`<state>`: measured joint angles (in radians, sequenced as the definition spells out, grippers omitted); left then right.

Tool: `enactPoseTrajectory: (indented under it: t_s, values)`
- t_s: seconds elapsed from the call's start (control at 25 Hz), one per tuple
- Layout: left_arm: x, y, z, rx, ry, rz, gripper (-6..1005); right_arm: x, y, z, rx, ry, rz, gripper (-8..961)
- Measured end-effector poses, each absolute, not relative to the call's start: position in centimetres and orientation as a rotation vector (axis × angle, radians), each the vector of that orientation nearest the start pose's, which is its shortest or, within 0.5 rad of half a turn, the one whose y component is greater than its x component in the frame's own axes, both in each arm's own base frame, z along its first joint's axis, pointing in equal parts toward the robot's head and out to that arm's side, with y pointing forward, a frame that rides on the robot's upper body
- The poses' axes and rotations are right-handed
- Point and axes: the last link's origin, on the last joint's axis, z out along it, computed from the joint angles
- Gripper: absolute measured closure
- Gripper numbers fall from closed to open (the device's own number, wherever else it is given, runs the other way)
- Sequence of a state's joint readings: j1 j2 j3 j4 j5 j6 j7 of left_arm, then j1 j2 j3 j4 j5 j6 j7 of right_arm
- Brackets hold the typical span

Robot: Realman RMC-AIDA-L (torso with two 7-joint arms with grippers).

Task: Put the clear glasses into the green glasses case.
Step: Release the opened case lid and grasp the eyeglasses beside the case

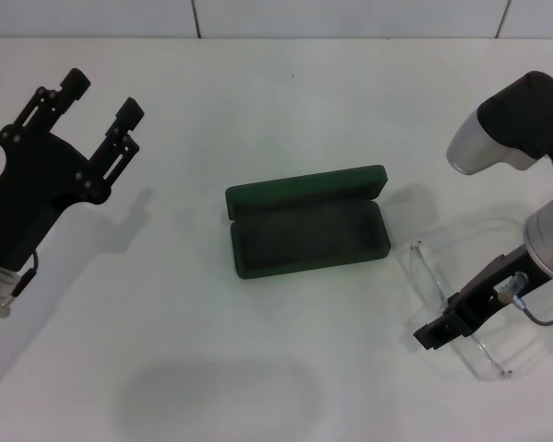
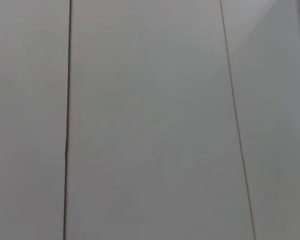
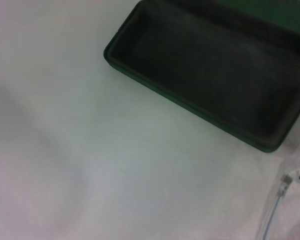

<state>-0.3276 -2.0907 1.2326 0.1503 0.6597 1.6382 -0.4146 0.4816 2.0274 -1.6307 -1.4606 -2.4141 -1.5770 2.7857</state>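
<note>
The green glasses case point(image 1: 309, 233) lies open in the middle of the white table, its lid point(image 1: 304, 191) tipped back on the far side and its dark lining bare. The right wrist view shows the case point(image 3: 210, 75) with nothing in it. The clear glasses point(image 1: 429, 276) lie to the right of the case, and part of them shows in the right wrist view point(image 3: 277, 200). My right gripper point(image 1: 440, 331) is low over the glasses, at their near side. My left gripper point(image 1: 101, 98) is raised at the far left, open and holding nothing.
The white table point(image 1: 212, 368) stretches around the case, with a tiled wall point(image 1: 350, 17) behind its far edge. The left wrist view shows only pale panels point(image 2: 150, 120) with thin dark seams.
</note>
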Motion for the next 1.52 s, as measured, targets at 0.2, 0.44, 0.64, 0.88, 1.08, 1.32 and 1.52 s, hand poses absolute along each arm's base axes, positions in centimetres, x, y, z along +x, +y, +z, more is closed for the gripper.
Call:
enactPoseTrajectory:
  t_s: [0.2, 0.44, 0.64, 0.88, 1.08, 1.32, 1.52]
  values:
    - [-28.97, 27.07, -0.8, -1.889, -0.213, -1.096, 332, 17.66, 30.82, -2.29, -2.656, 1.103, -0.52, 295]
    - [-28.91, 27.15, -0.79, -1.889, -0.209, -1.096, 332, 17.68, 31.0, -2.12, -2.647, 1.098, -0.523, 294]
    - [-28.89, 27.16, -0.79, -1.889, -0.208, -1.096, 332, 17.8, 30.99, -2.07, -2.646, 1.1, -0.531, 294]
    - [-28.85, 27.12, -0.9, -1.89, -0.21, -1.097, 332, 17.8, 30.88, -2.03, -2.654, 1.092, -0.541, 339]
    - [-28.88, 27.07, -0.95, -1.889, -0.214, -1.097, 332, 17.82, 30.85, -1.95, -2.662, 1.077, -0.548, 431]
    - [-28.76, 27.04, -1.01, -1.891, -0.213, -1.105, 332, 17.89, 30.74, -1.93, -2.678, 1.059, -0.561, 572]
    - [-28.78, 26.92, -1.05, -1.891, -0.218, -1.109, 332, 17.98, 30.72, -1.91, -2.684, 1.039, -0.573, 621]
